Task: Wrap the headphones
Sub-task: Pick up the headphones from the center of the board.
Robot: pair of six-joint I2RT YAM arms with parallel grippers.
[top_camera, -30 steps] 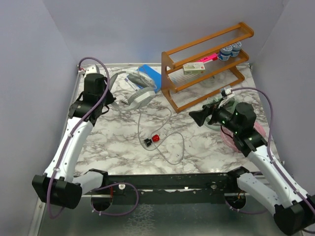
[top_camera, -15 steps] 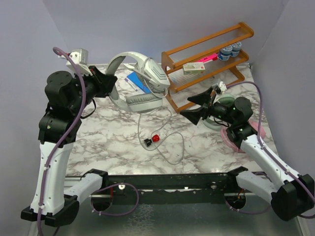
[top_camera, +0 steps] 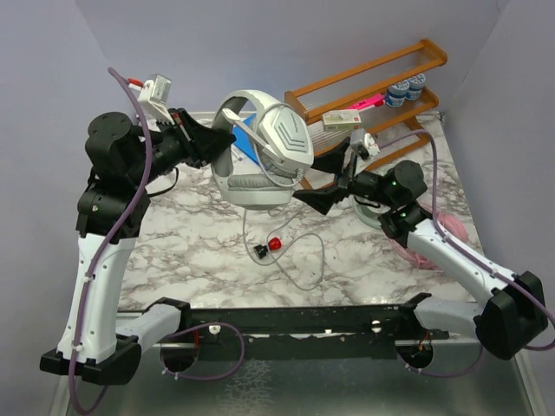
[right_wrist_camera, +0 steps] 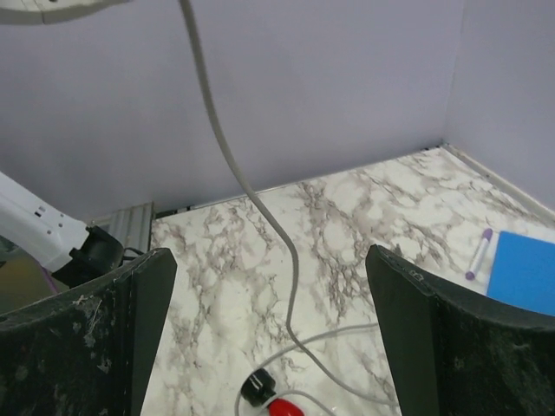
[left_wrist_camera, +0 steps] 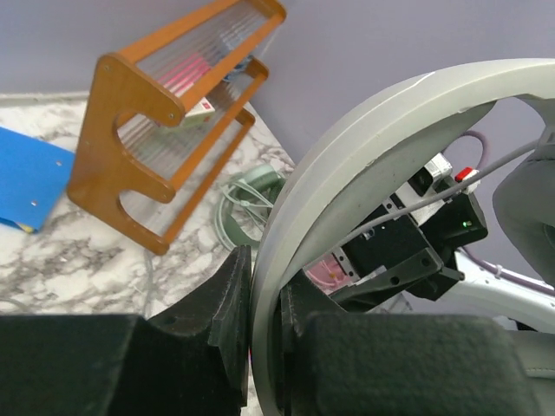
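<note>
My left gripper (top_camera: 218, 143) is shut on the headband of the silver-grey headset (top_camera: 270, 154) and holds it in the air above the table. The left wrist view shows the band (left_wrist_camera: 347, 165) clamped between my fingers (left_wrist_camera: 217, 303). Its grey cable (top_camera: 247, 217) hangs down to the table and loops to a red-and-black plug (top_camera: 267, 247). My right gripper (top_camera: 325, 184) is open just right of the headset. In the right wrist view the cable (right_wrist_camera: 251, 191) hangs between its spread jaws. The mint green headset (left_wrist_camera: 247, 195) and the pink headset (top_camera: 434, 238) lie at the right, partly hidden by the right arm.
A wooden two-tier rack (top_camera: 364, 113) with small items stands at the back right. A blue flat object (right_wrist_camera: 525, 269) and a pen (right_wrist_camera: 481, 250) lie near the back wall. Grey walls enclose the marble table (top_camera: 199, 251) on three sides.
My left arm has lifted the silver-grey headset off the table and carried it rightward toward the middle. My right gripper has moved left toward the hanging cable.
</note>
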